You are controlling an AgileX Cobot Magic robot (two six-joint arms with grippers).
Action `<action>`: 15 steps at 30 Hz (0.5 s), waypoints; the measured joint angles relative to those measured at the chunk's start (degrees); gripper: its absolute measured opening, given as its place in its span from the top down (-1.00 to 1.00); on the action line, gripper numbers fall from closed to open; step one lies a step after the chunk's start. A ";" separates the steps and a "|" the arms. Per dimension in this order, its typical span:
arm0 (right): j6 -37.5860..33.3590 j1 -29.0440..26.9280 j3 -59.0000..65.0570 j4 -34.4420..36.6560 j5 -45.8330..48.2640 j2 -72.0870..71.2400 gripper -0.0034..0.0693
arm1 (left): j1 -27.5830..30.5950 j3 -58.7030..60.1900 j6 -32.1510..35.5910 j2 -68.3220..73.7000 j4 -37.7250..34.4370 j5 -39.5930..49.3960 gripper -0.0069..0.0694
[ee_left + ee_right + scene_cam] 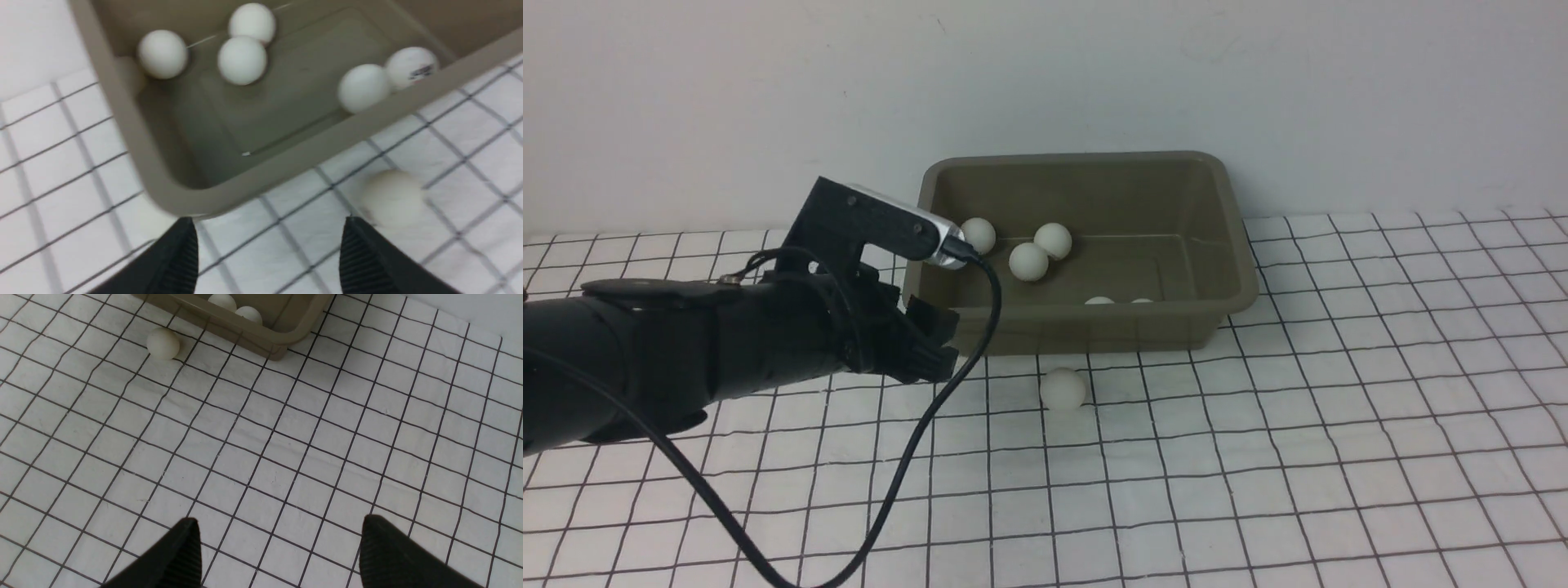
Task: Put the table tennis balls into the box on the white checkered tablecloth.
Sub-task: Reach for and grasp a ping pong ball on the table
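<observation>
The box [1086, 331] is olive-grey and glossy, its corners rounded; inside sit matte white balls [1029, 262] (one bears a dark mark). Another pale ball [1063, 389] rests on the gridded tablecloth [1307, 474] just outside — the left gripper [267, 245] and right gripper [282, 543] have jaws spread, holding nothing.

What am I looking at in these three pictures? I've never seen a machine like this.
This is a robot with two arms. The front view looks forward from between them; its left arm reaches in there. The other two pictures come from cameras on each wrist, each showing dark fingers at its edge.

On the white checkered tablecloth sits an olive-grey box with white table tennis balls inside. One more ball lies outside, in front of it. The left fingers and right fingers both stand open, holding nothing.
</observation>
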 joint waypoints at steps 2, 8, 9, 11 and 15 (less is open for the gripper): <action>0.00 0.00 0.00 0.00 0.00 0.00 -0.39 | 0.00 0.10 1.04 0.06 0.12 7.43 -0.17; 0.00 0.00 0.00 0.00 0.00 0.00 -0.39 | 0.00 0.16 0.80 0.16 5.02 27.81 -0.04; 0.00 0.00 0.00 0.00 0.00 0.00 -0.39 | 0.00 0.16 -1.82 0.16 8.64 29.61 -0.03; 0.00 0.00 0.00 0.00 0.00 0.00 -0.39 | 0.00 0.16 -9.85 0.16 16.61 30.01 -0.02; 0.00 0.00 0.00 0.00 0.00 0.00 -0.39 | -0.02 0.16 -27.61 0.22 31.24 24.23 -0.02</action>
